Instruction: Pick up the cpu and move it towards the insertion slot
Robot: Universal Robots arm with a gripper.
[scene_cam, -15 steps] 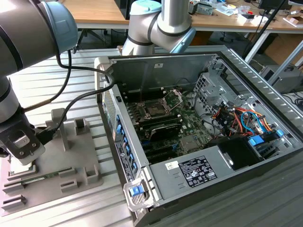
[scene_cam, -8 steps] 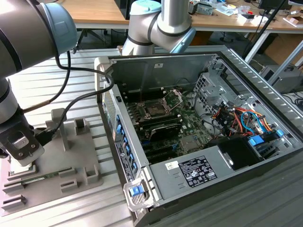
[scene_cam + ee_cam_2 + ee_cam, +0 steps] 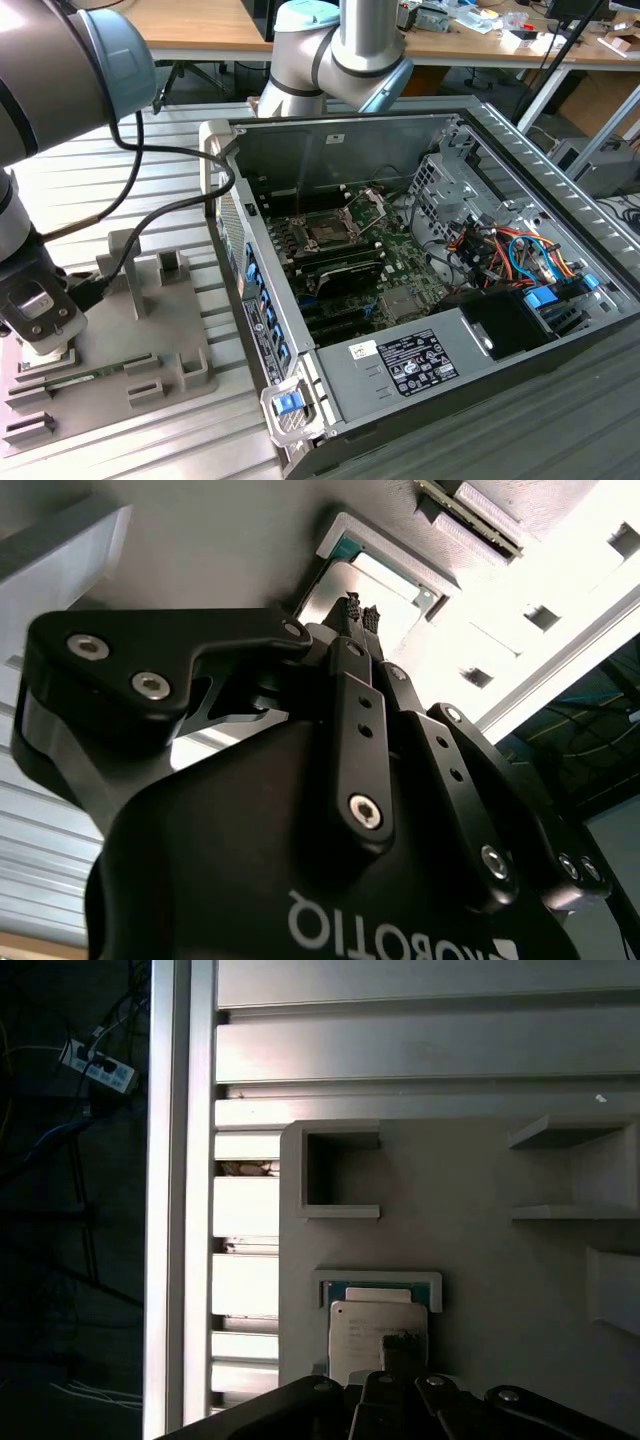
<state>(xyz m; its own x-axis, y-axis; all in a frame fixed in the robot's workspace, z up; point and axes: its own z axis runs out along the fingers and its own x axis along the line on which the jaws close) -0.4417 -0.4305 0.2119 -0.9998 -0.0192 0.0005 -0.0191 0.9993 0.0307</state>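
The cpu (image 3: 375, 1328), a flat silvery square, lies in a shallow recess of the grey tray (image 3: 150, 335) at the exterior view's left. My gripper (image 3: 47, 347) stands straight over it, with the fingertips (image 3: 401, 1344) resting on or just above its metal top. In the second wrist view the gripper (image 3: 358, 610) has its two fingers drawn together at the tips over the cpu (image 3: 335, 592). The insertion slot (image 3: 325, 232) is a dark square socket on the motherboard inside the open computer case, with its metal bracket (image 3: 371, 205) swung up.
The case wall (image 3: 250, 290) rises between the tray and the motherboard. Upright tray posts (image 3: 172, 265) stand near the gripper. Memory slots (image 3: 345, 275), drive cables (image 3: 510, 250) and a power supply (image 3: 415, 360) fill the case. The arm's cable (image 3: 150, 220) hangs over the tray.
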